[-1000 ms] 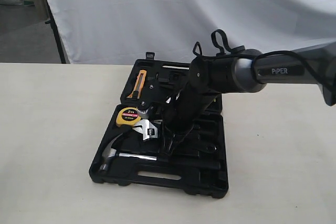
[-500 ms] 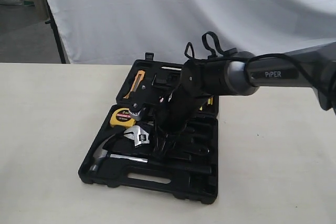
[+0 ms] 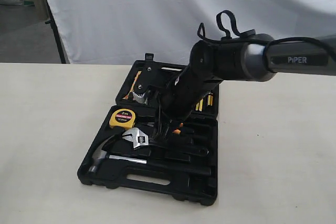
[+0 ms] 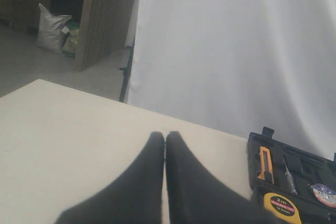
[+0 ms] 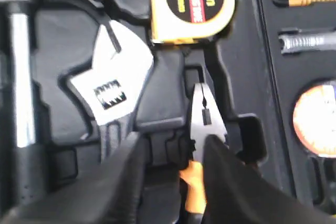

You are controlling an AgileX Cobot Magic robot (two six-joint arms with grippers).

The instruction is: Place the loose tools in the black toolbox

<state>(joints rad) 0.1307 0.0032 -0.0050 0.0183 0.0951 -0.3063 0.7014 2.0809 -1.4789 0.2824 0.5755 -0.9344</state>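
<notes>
The right gripper (image 5: 170,153) hangs with fingers spread over the open black toolbox (image 3: 147,179). The adjustable wrench (image 5: 113,93) lies in the case just beside it, with the claw hammer (image 5: 18,103) beyond the wrench. The left gripper (image 4: 165,141), fingers pressed together, is well apart from the case.

Blk toolbox (image 3: 148,185), yel tape measure (image 3: 124,117), silver-jawed blk wrench (image 3: 137,138).

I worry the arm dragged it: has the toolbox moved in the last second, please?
Yes. The toolbox front slid left, toward the pole; its rear latch stayed put.
</notes>
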